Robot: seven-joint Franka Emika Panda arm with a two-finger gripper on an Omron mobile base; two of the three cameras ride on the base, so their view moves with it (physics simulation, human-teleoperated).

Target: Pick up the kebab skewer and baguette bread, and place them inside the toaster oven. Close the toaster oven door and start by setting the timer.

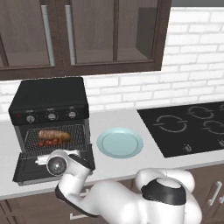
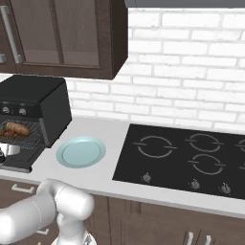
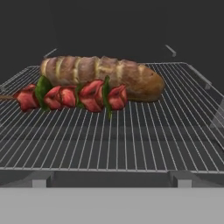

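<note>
The black toaster oven (image 1: pixel 48 94) stands at the counter's left with its door (image 1: pixel 24 171) folded down flat. On its wire rack (image 3: pixel 131 140) the golden-brown baguette bread (image 3: pixel 100 74) lies at the back. The kebab skewer (image 3: pixel 72 97), with red chunks and green bits, lies just in front of the loaf and touches it. Both also show from the base cameras: baguette (image 1: pixel 54 134) (image 2: pixel 16 128), skewer (image 1: pixel 50 142) (image 2: pixel 12 135). My gripper (image 1: pixel 43 159) hovers low over the open door, facing into the oven. Its jaws are spread wide and hold nothing.
A pale blue plate (image 1: pixel 120 142) (image 2: pixel 81 151) lies bare on the counter right of the oven. Further right is the flat black cooktop (image 1: pixel 188 127) (image 2: pixel 186 158). Three grey knobs (image 1: pixel 52 116) line the oven's front. Dark wall cabinets (image 1: pixel 87 35) hang above.
</note>
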